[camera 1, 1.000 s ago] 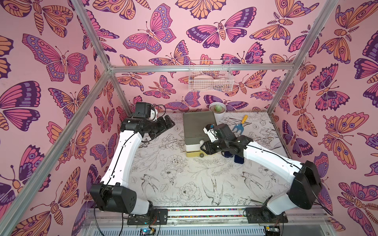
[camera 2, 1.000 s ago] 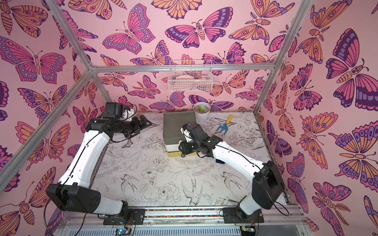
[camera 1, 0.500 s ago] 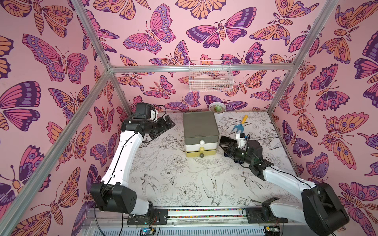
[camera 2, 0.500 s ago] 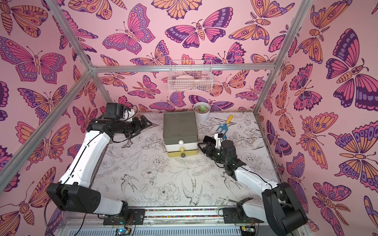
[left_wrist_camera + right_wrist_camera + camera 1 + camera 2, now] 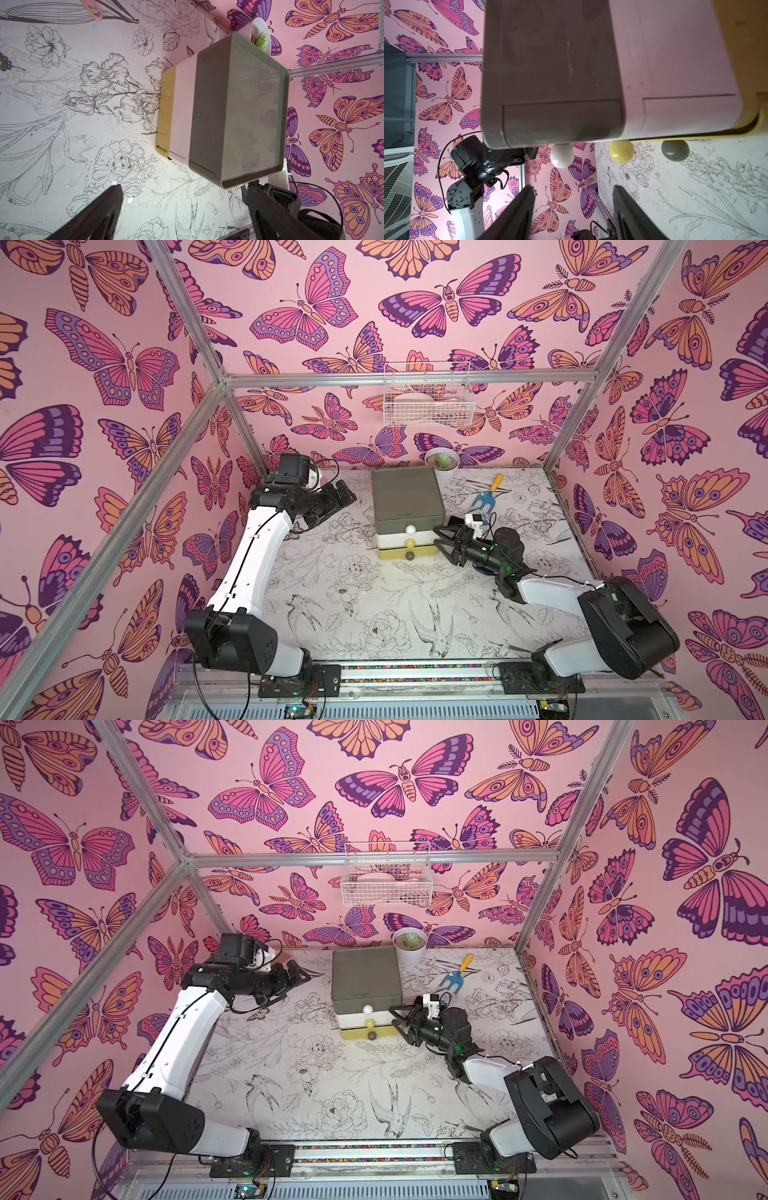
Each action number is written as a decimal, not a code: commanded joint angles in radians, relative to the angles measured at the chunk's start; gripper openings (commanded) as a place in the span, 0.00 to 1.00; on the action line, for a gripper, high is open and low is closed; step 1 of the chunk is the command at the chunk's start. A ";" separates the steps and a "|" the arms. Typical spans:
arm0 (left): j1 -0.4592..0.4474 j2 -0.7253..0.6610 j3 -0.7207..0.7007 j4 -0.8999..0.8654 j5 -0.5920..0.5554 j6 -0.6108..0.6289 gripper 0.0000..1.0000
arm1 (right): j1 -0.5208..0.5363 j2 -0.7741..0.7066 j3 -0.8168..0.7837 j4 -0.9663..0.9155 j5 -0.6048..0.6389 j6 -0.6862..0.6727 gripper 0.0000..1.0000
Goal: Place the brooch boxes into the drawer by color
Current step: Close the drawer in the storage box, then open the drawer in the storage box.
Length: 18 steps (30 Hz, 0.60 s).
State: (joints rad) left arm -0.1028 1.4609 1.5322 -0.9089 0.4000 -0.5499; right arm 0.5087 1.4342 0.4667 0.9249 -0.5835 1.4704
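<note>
Enclosure: three pink walls [image 5: 340,414] papered with purple and orange butterflies, aluminium frame posts [image 5: 195,319] at the corners. The table [image 5: 353,605] is covered in a white sheet with black line drawings of flowers and swallows, scuffed in places. Left side: the left gripper [image 5: 347,495] hangs above the table near the back left corner, well apart from the chest, jaws spread wide with nothing between them; the left wrist view [image 5: 184,187] confirms this. Centre, toward the back wall: the drawer [image 5: 405,502], a boxy three-tier chest standing upright on the table. Its top tier is grey-green with a white knob [image 5: 410,529], the middle tier is white with a yellow knob [image 5: 409,542], and the bottom tier is yellow with a grey knob [image 5: 409,556]. The yellow front sits slightly proud of the tier above; the other two fronts are flush. Above it, a white wire basket [image 5: 428,414] hangs on the back wall. A white pot with a succulent [image 5: 442,460] stands at the chest's rear right corner. The right gripper [image 5: 439,539] lies just beside the chest's front right corner, jaws parted and empty; whether it touches cannot be told. A navy sliver [image 5: 483,571] under the right wrist is too hidden to name. Further right lies a blue-and-yellow toy fork [image 5: 486,497].
</note>
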 commanded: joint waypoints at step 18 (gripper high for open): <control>0.023 -0.018 -0.006 0.020 0.057 0.016 1.00 | 0.336 0.127 -0.086 0.180 0.604 -0.046 0.60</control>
State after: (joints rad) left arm -0.0906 1.4788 1.5558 -0.8883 0.4484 -0.5396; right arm 0.8169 1.4971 0.3767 0.9585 -0.1131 1.4204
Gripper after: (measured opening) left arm 0.997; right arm 0.602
